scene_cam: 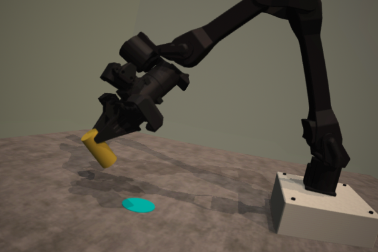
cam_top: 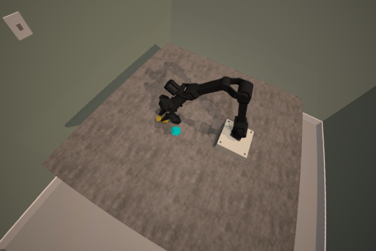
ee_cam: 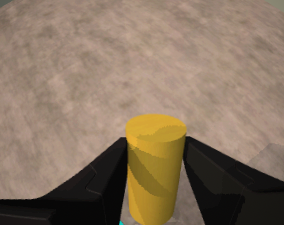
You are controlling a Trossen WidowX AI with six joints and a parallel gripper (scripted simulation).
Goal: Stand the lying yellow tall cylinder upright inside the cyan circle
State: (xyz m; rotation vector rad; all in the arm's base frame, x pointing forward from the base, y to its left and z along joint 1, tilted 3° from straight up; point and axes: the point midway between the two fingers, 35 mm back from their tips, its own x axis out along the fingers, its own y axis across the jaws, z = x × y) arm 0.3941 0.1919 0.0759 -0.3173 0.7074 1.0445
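Observation:
The yellow tall cylinder (cam_top: 159, 119) (scene_cam: 101, 152) (ee_cam: 154, 174) is held near its upper end, in the air above the table. In the exterior view it is tilted, its lower end slanting down toward the robot base side. My gripper (cam_top: 163, 117) (scene_cam: 95, 134) (ee_cam: 155, 144) is shut on it, one finger on each side. The flat cyan circle (cam_top: 176, 131) (scene_cam: 138, 205) lies on the table, lower and to the right of the cylinder in the top and exterior views. Only a sliver of the circle (ee_cam: 121, 223) shows at the bottom edge of the wrist view.
The arm's white base block (cam_top: 234, 142) (scene_cam: 328, 221) stands on the table (cam_top: 174, 186) (scene_cam: 203, 231) to the right of the circle. The arm arches over from it, casting shadows around the circle. A wall plate (cam_top: 26, 30) is on the left wall.

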